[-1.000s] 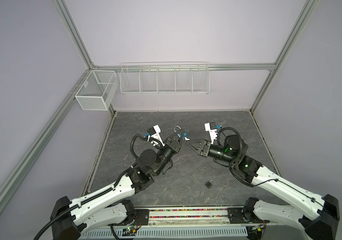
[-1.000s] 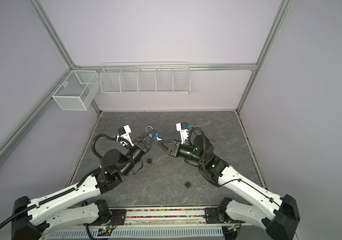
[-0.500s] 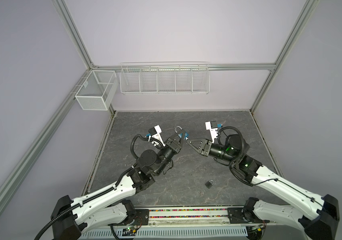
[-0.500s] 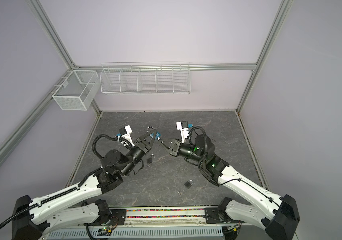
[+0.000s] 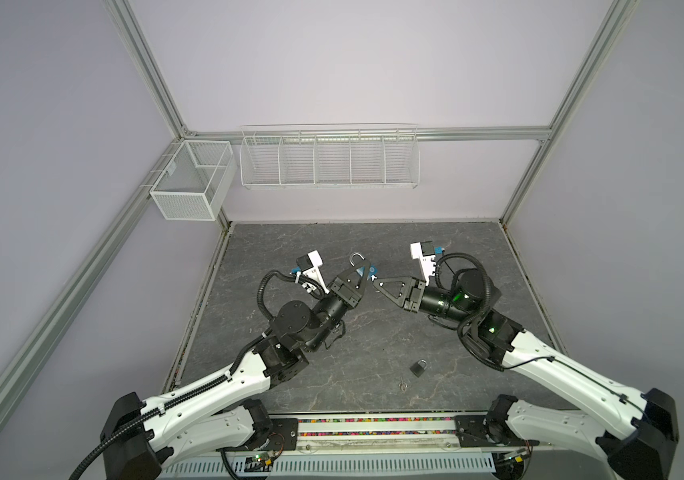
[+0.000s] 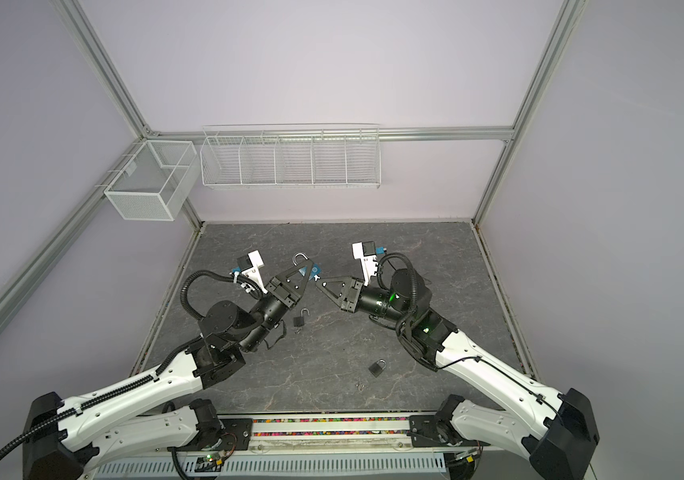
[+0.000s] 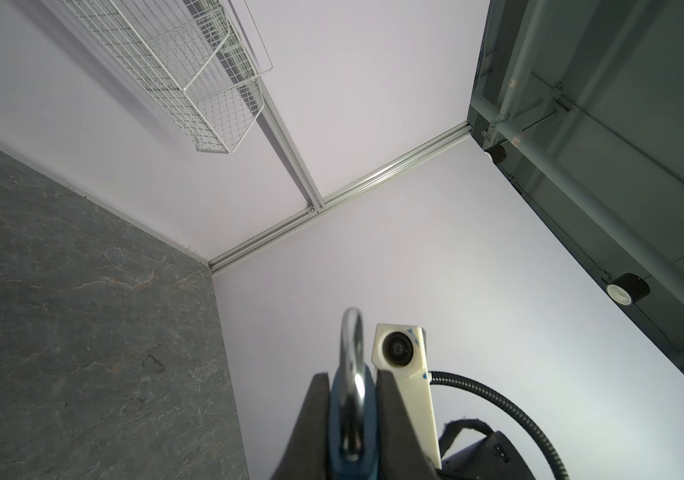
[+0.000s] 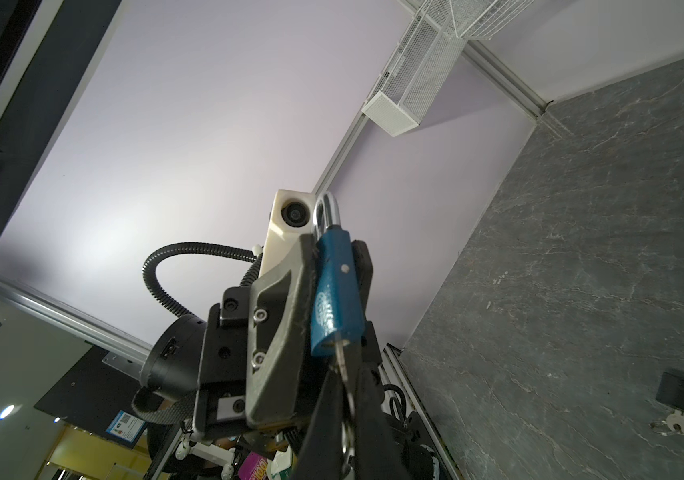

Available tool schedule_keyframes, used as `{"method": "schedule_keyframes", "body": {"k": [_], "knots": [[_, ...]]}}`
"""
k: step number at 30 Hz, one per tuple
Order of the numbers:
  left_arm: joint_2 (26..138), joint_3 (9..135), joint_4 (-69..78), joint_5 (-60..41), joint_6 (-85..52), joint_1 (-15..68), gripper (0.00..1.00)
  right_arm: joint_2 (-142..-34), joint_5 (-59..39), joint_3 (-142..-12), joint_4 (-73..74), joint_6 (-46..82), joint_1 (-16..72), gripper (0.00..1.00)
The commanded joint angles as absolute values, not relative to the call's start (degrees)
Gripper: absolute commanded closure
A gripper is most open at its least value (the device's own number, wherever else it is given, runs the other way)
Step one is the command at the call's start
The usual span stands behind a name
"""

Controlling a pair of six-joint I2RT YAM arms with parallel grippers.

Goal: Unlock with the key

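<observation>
My left gripper [image 5: 366, 269] is shut on a blue padlock [image 5: 361, 272] and holds it up above the floor. In both top views its silver shackle [image 6: 299, 258] stands up like a hook with one end free. In the right wrist view a silver key [image 8: 341, 365] sticks out of the bottom of the blue padlock [image 8: 334, 299]. My right gripper [image 8: 343, 376] is shut on that key, meeting the lock from the right [image 5: 375, 282]. The left wrist view shows the padlock [image 7: 352, 415] squeezed between both fingers.
A black padlock [image 5: 418, 368] lies on the grey floor near the front, with a small key [image 5: 403, 384] beside it. Another black padlock [image 6: 300, 319], shackle open and key attached, lies under my left arm. Wire baskets [image 5: 329, 158] hang on the back wall.
My right gripper's jaws have closed on the key at the bottom of the blue padlock. The left arm has held still with the lock.
</observation>
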State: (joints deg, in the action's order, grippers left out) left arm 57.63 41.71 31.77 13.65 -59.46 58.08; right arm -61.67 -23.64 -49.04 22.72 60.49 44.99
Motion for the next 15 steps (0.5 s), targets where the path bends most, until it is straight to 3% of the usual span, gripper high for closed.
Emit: {"method": "schedule_keyframes", "body": {"k": [1, 7, 10, 15], "knots": [[57.48, 40.72, 28.01, 7.83, -57.54, 58.28, 1.00, -62.86, -26.01, -50.00, 36.13, 65.95, 44.45, 0.94], [58.63, 42.02, 21.25, 4.13, -59.26, 58.36, 1.00, -62.87, -22.47, -56.01, 25.38, 57.10, 46.56, 0.94], [58.18, 42.30, 20.09, 5.23, -60.59, 59.21, 1.00, -63.22, -21.89, -53.73, 32.60, 60.98, 45.41, 0.94], [58.02, 44.18, 19.47, 7.16, -59.39, 59.19, 1.00, -63.29, -21.70, -56.54, 24.56, 56.17, 46.90, 0.94]]}}
